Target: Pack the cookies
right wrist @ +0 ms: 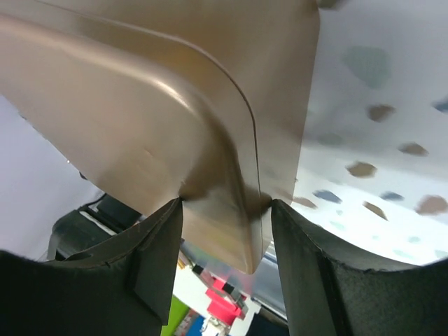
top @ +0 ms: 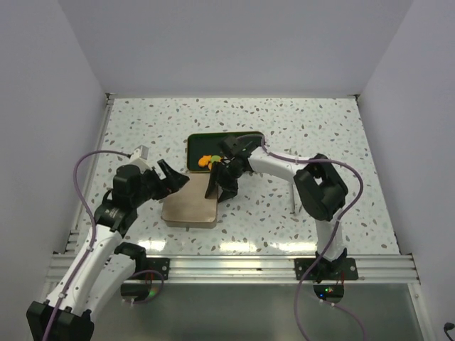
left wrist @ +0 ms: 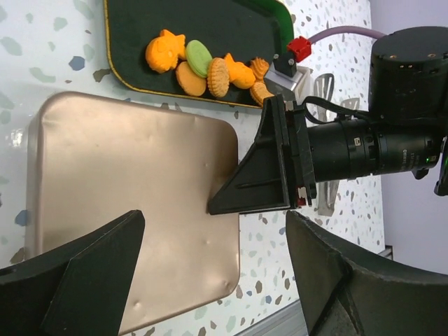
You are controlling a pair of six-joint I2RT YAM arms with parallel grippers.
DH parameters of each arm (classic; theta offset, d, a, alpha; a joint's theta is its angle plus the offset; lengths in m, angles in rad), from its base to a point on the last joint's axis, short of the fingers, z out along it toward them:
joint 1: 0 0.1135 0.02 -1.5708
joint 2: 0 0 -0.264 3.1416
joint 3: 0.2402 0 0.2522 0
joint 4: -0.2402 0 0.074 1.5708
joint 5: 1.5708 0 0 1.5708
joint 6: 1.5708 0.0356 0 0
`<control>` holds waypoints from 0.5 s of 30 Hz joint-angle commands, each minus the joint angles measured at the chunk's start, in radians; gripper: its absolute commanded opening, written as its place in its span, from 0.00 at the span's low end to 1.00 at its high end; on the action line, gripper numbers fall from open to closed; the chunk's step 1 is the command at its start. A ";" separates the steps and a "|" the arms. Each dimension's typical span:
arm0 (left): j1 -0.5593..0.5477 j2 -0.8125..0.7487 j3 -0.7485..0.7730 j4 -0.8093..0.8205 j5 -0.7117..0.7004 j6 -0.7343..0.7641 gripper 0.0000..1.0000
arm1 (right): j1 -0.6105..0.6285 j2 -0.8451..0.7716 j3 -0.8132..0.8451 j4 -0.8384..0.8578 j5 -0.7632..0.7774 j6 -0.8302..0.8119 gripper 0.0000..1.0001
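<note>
At the left, the left hand (top: 173,179) is wide open, with nothing between its fingers. It hangs over the left part of a tan tin (top: 189,207) and does not touch it.

The tin lies on the speckled surface (top: 298,128), just in front of a dark tray (top: 242,139). Its smooth top has a few small dents.

The cookies (left wrist: 210,66) are on the tray in one small group, at the tray's edge that is nearest to the tin. Most are orange and one is green. Some of them touch or overlap each other.

More to the right, the right hand (top: 219,188) is at the right edge of the tin, near the tray. It is about half open and opening around the tin's rim: in the right wrist view one finger (right wrist: 150,262) is on each side of the rounded edge. I cannot tell whether this edge is lifted from the surface.
</note>
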 commanded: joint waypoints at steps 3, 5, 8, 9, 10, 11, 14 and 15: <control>0.007 -0.048 0.082 -0.146 -0.100 0.049 0.88 | 0.018 -0.002 0.114 -0.063 0.069 -0.026 0.59; 0.007 -0.057 0.102 -0.176 -0.140 0.064 0.88 | 0.018 -0.049 0.153 -0.121 0.122 -0.116 0.65; 0.007 -0.051 0.146 -0.202 -0.199 0.086 0.90 | 0.019 -0.141 0.185 -0.204 0.209 -0.240 0.76; 0.007 -0.048 0.169 -0.206 -0.216 0.092 0.91 | 0.018 -0.178 0.186 -0.220 0.232 -0.265 0.77; 0.007 -0.038 0.183 -0.210 -0.257 0.106 0.92 | 0.018 -0.212 0.182 -0.227 0.250 -0.312 0.79; 0.007 -0.030 0.194 -0.219 -0.278 0.113 0.94 | 0.019 -0.288 0.176 -0.230 0.284 -0.334 0.79; 0.007 0.005 0.252 -0.252 -0.408 0.136 0.99 | 0.019 -0.469 0.125 -0.220 0.345 -0.406 0.85; 0.007 0.011 0.272 -0.253 -0.449 0.142 1.00 | 0.019 -0.518 0.102 -0.191 0.402 -0.420 0.86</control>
